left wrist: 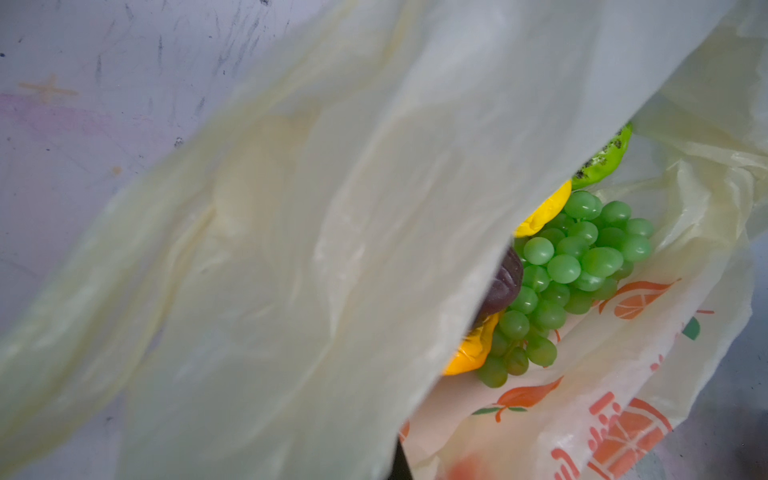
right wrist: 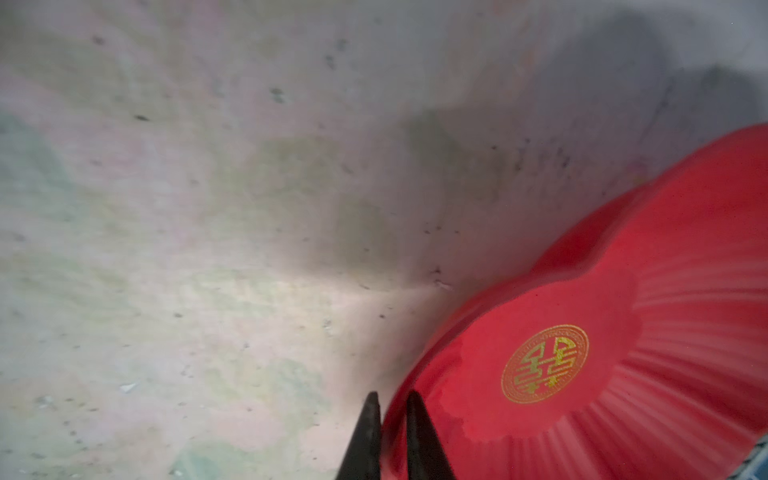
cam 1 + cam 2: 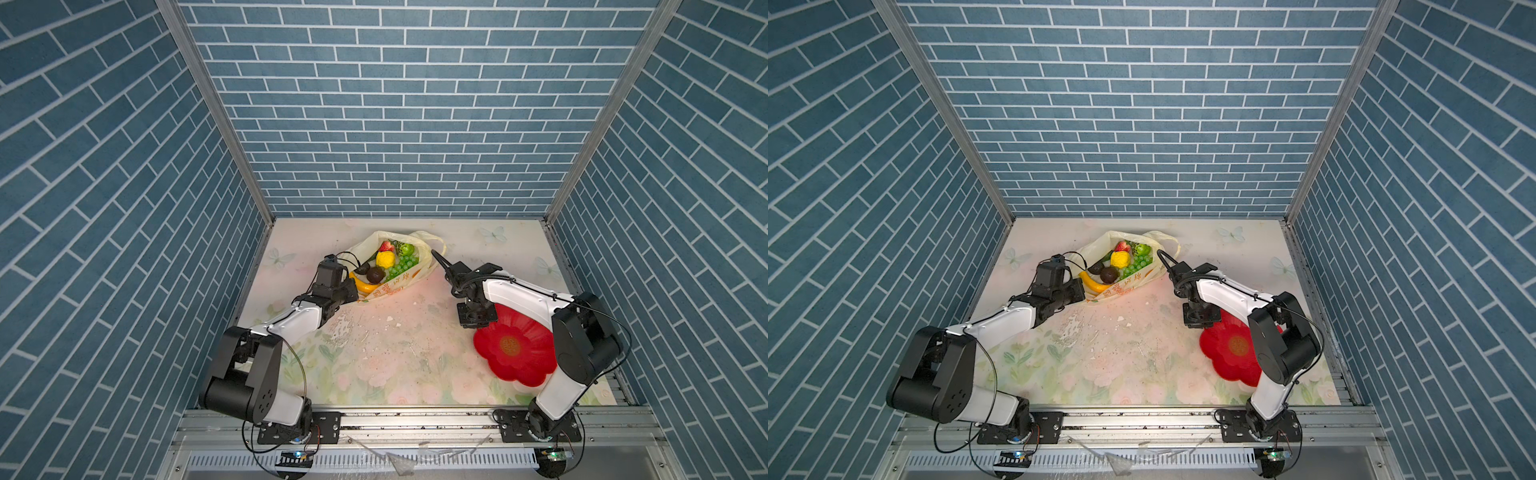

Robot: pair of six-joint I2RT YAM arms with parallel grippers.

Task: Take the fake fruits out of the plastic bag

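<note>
Lab test cell, faux-brick panels point(image 3: 399, 124), alu frame point(image 3: 216, 112)

The plastic bag point(image 3: 419, 266) is a thin, crinkly film, pale yellow and translucent, with a soft sheen on its folds in the left wrist view point(image 1: 311, 249) and flat orange prints. The grape bunch point(image 1: 573, 274) looks like smooth, slightly milky plastic with small highlights. The yellow knobbly ball point(image 3: 385, 259) and banana point(image 3: 365, 286) are glossy plastic; the dark brown piece point(image 3: 375, 274) is duller. The red flower-shaped plate point(image 2: 623, 353) is shiny moulded plastic with fine radial ribs and a metallic gold emblem. The tabletop point(image 3: 395, 353) is a matt printed sheet, scuffed and chipped. The arm shells point(image 3: 519, 299) are glossy white plastic with matt black joints.
</note>
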